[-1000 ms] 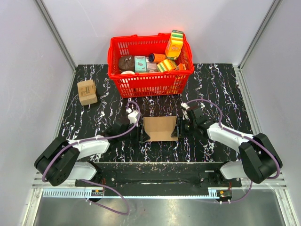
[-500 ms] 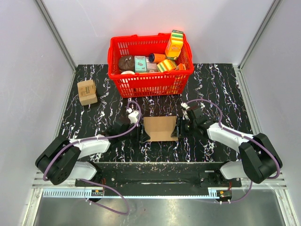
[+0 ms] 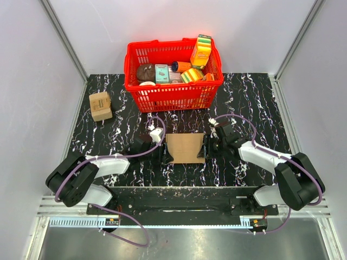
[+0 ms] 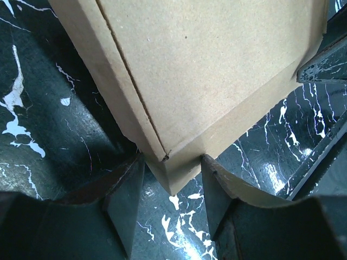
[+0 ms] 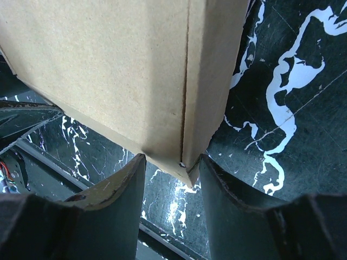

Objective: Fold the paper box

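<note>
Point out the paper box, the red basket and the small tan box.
paper box (image 3: 185, 148), top view, middle of its brown upper surface.
red basket (image 3: 173, 98), top view, its near mesh wall.
small tan box (image 3: 101, 104), top view, its top face.

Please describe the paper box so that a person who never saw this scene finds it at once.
Start at the red basket at the back and come straight down the top view. The paper box lies there, between the left gripper and the right gripper. Unlike the small tan box at far left, it is larger and plain brown.
</note>
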Available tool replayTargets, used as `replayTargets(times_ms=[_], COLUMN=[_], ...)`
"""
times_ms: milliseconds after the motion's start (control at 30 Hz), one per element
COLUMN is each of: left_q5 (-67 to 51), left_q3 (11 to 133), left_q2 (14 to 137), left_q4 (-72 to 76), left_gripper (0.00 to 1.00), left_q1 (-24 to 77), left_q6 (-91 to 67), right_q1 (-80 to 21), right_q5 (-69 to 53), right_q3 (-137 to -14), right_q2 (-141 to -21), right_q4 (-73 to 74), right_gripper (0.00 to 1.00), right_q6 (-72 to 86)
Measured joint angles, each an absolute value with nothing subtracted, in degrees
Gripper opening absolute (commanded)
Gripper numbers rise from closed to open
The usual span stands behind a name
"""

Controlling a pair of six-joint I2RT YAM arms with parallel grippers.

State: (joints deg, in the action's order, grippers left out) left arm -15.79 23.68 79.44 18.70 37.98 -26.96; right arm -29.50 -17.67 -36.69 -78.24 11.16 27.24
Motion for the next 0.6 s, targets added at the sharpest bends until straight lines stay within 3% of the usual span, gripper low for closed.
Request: replayTargets(times_ms=[200,600], left_q5=[-15.8,-15.8], left_q3=[23.7,23.7], left_q2=[79.7,79.6], left_q4=[19.1,19.0], left_gripper=[0.5,0.5], left_q1=[38.0,38.0], left_q6=[-27.0,-26.8], right_q1=[-29.5,-29.4], right_q5=[-17.7,-17.1], right_q3=[-36.7,-37.1], right_q2=[-78.3,-75.9], right_q4=[11.2,12.6], right_gripper=[0.51,0.66], right_q6=[27.2,26.7])
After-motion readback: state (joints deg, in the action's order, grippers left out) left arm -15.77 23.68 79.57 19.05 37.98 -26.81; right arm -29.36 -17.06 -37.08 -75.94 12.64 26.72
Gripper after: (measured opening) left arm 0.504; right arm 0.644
